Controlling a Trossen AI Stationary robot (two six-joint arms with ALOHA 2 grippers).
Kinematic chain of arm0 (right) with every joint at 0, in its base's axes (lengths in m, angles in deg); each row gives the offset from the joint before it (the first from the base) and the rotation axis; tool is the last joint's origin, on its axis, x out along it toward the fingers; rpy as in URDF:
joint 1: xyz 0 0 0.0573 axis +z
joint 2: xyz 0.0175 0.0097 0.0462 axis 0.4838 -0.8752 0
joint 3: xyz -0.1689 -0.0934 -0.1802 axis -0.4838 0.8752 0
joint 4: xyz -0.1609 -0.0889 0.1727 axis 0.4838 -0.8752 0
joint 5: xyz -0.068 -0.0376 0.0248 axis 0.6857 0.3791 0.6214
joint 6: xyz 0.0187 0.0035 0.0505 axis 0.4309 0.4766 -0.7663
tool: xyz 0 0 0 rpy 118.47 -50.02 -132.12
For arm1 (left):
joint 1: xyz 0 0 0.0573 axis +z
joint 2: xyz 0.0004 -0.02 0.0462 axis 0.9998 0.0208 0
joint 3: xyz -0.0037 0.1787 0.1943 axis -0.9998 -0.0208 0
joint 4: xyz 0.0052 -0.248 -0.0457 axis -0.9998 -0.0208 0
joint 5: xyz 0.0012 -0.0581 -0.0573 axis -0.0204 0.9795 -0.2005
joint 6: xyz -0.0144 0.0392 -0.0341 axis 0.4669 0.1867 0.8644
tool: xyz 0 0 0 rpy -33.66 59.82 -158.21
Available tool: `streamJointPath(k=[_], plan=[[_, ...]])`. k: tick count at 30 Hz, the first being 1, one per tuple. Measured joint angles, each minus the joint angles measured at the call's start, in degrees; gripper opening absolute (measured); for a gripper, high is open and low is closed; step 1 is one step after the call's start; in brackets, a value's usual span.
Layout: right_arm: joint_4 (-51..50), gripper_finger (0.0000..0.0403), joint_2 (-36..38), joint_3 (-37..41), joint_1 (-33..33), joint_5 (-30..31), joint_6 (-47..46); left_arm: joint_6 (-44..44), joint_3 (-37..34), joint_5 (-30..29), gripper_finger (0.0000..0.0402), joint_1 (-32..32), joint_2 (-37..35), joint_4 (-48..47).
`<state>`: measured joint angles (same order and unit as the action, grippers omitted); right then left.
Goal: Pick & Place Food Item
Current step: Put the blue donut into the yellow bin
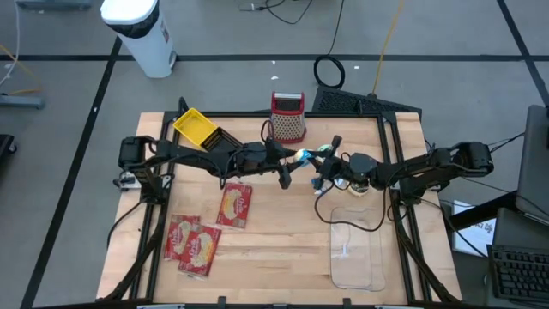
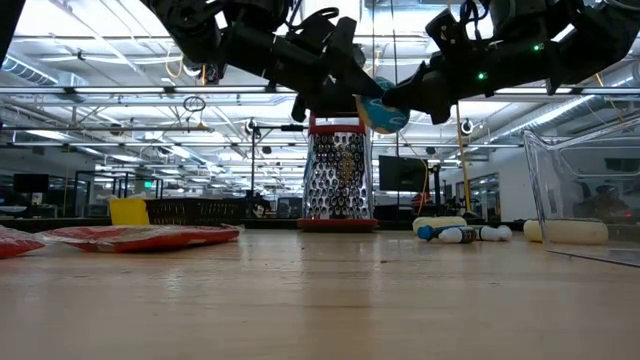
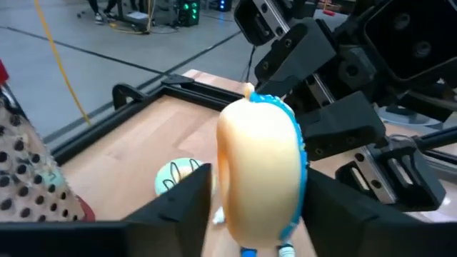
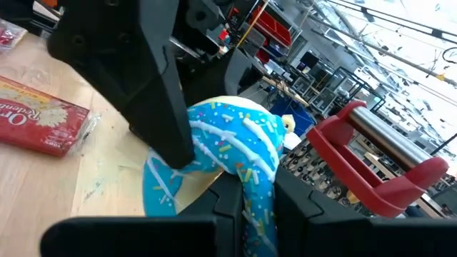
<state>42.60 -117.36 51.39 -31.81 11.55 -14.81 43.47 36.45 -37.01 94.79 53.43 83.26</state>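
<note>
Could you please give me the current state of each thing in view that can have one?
Blue-frosted donut: held in the air between both arms, above the table.
Right claw: shut on the blue-frosted donut.
Left claw: fingers on either side of the donut; grip cannot be told.
Grater: upright at the table's far edge.
Clear bin: on the table, nothing visible inside.
Red packets: lying flat on the table.

Grey floor (image 1: 69, 94) with dark lines, bright ceiling lights (image 2: 60, 30) overhead
</note>
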Motion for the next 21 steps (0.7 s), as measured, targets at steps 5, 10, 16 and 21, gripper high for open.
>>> streamJointPath(k=[5, 10, 16, 21], plan=[[-0.83, 0.0039, 0.04, 0.00, 0.00, 0.39, -3.56, -0.42, 0.00, 0.09, 0.0099, 0.13, 0.02, 0.82], [-1.49, 0.0065, 0.04, 0.00, -0.07, 0.32, -12.93, -1.16, 0.00, -0.54, 0.0042, 0.72, -0.53, 0.52], [-2.23, 0.0147, 1.24, -0.02, -0.02, 0.30, -14.85, 0.31, -0.07, -1.77, 0.0009, 2.90, -2.45, -4.13], [-5.14, 0.0214, 5.33, -0.02, 0.04, 0.20, -16.90, 1.96, -0.04, -6.49, 0.0033, 4.91, -5.71, -9.39]])
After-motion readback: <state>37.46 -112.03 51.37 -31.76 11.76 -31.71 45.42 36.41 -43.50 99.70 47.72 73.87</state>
